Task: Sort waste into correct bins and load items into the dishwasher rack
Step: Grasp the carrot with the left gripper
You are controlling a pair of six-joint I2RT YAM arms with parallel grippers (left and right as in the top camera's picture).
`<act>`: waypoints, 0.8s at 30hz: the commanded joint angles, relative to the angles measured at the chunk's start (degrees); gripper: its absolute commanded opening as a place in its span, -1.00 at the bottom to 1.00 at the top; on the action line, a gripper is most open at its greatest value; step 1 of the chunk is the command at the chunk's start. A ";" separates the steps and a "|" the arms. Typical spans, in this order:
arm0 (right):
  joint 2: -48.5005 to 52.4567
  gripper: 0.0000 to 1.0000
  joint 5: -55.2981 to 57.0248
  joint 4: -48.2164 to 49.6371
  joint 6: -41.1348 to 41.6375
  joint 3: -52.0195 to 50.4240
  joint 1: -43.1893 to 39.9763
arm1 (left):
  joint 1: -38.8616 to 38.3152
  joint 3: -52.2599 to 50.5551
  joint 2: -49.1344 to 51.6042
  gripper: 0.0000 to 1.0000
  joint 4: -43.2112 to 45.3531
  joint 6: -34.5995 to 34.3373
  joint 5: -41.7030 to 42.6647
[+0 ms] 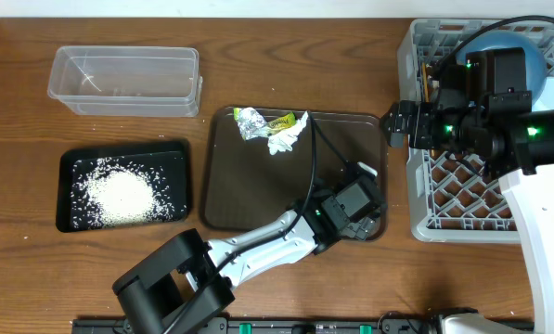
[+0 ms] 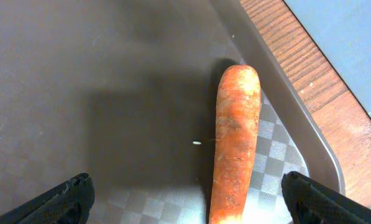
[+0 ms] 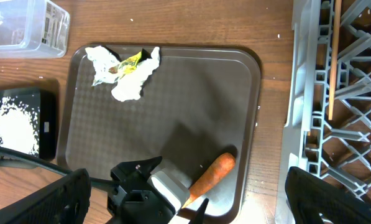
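On the wooden bench [image 1: 304, 56], rice [image 1: 119, 195] lies in the black tray [image 1: 170, 160] at the left. Over the brown serving tray [image 1: 249, 186], the left end effector [image 2: 188, 202] hangs spread, with the carrot [image 2: 236, 143] between its fingers and not gripped. The right end effector [image 1: 395, 123] is spread wide at the left edge of the grey rack [image 1: 453, 197].

rice [image 1: 119, 197] in shallow tray [image 1: 65, 186], tub [image 1: 125, 82] behind it; carrot [image 3: 213, 173], wrapper [image 1: 281, 122] on serving tray [image 1: 249, 186]; rack [image 1: 453, 199] at right
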 commanded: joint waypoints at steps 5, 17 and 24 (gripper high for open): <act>-0.94 0.99 0.35 -0.07 0.02 -0.07 0.35 | -0.09 -0.13 1.16 0.99 0.20 0.96 -0.07; -0.94 0.98 0.35 -0.07 0.02 -0.07 0.35 | -0.31 -0.13 4.37 0.99 0.52 0.96 2.54; -0.94 0.98 0.35 -0.07 0.02 -0.07 0.35 | -0.31 -0.13 5.99 0.99 1.86 0.98 2.75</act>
